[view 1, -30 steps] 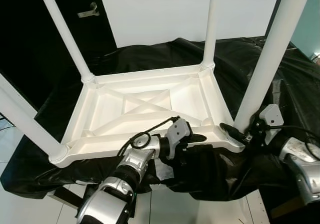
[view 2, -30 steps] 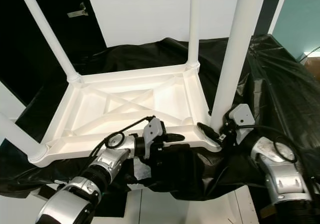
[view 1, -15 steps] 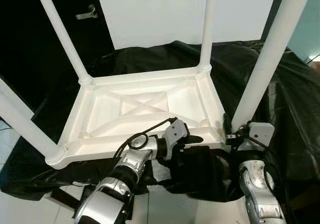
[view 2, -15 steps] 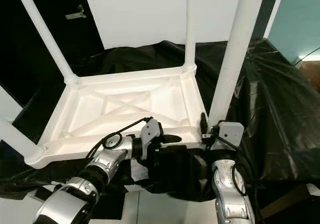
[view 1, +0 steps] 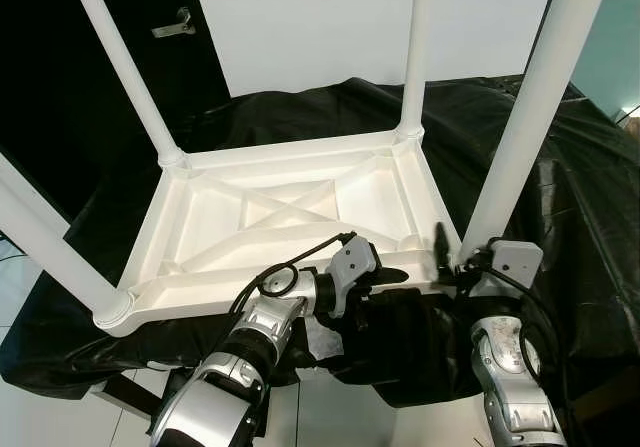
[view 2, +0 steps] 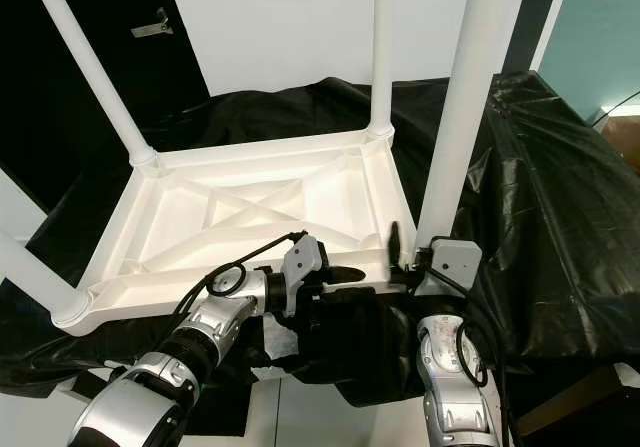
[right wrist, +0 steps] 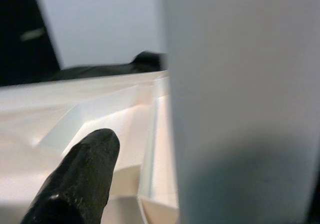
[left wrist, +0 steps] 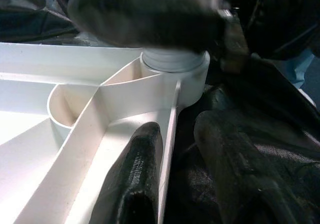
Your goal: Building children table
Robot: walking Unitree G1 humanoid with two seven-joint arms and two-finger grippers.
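The right gripper (view 1: 447,259) is down at the foot of the near right leg (view 1: 520,137), fingers spread with one finger (right wrist: 80,181) on the inner side of the post — around it but not visibly pinching it. The left gripper (view 1: 392,277) sits on the near rim of the table frame (view 1: 290,217), one finger inside the edge and one outside it, straddling the rim with the jaws apart, near that same corner socket (left wrist: 175,63).

The kids' table itself is upside down on a black sheet (view 1: 560,197), with all four white legs sticking up, so it looks pretty much assembled. My guess is it's on the last leg — seating it in the corner. Next it probably needs a firm push or twist down on that leg while the left steadies the frame.
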